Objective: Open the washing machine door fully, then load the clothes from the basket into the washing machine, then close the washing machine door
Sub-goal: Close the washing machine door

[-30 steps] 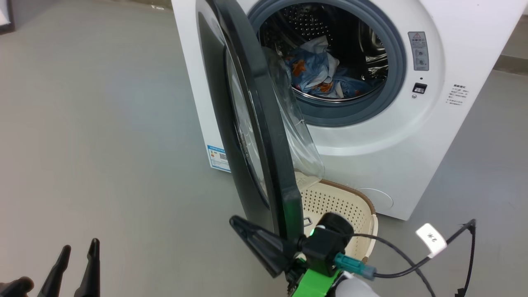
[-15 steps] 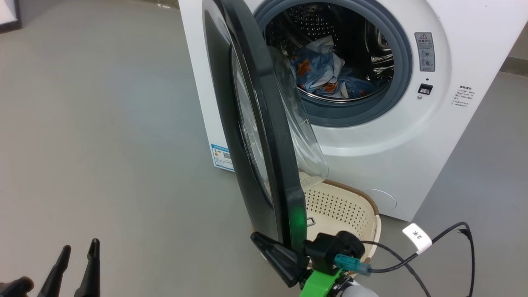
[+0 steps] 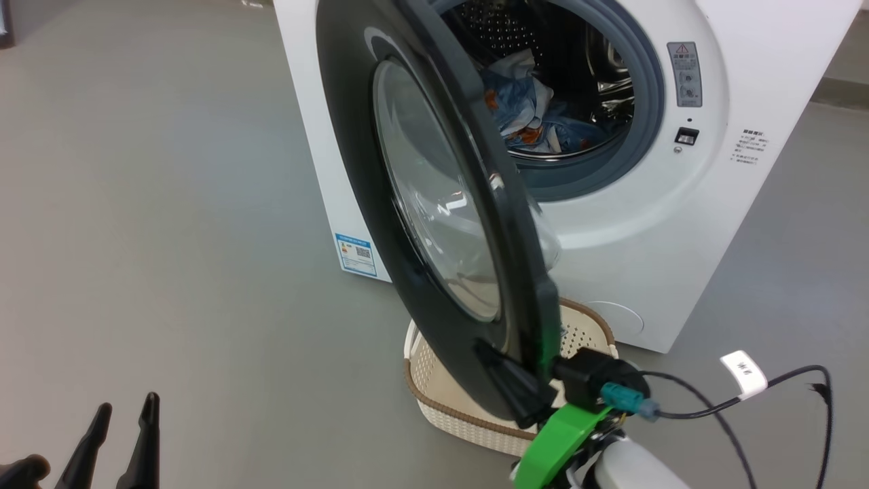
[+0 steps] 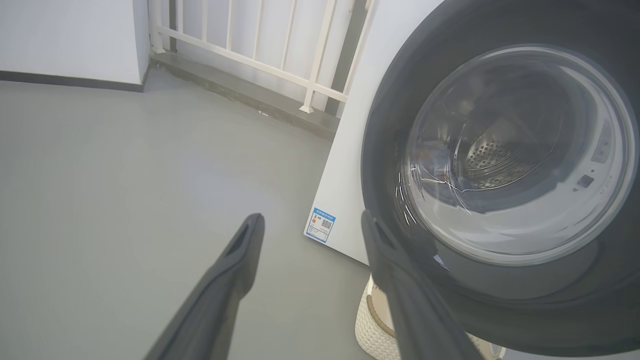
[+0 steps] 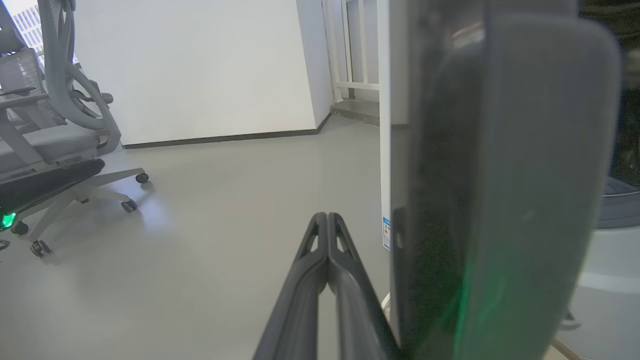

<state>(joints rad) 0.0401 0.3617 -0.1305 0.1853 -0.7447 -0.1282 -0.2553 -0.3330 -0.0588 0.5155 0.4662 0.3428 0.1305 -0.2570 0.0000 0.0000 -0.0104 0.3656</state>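
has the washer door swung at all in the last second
Yes. The washing machine door has swung toward shut: measured against the fixed grey gasket, it now covers the left part of the opening, which it stood edge-on beside before.

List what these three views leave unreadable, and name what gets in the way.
- Head view: the washing machine door covers most of the basket, so its contents are hidden.
- Head view: warning label print is too small.
- Left wrist view: glass reflections blur the drum.

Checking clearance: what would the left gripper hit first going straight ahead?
Probably the white front of the washing machine, near its blue label; the left gripper, fingers open, frames that spot, but depth is unclear.
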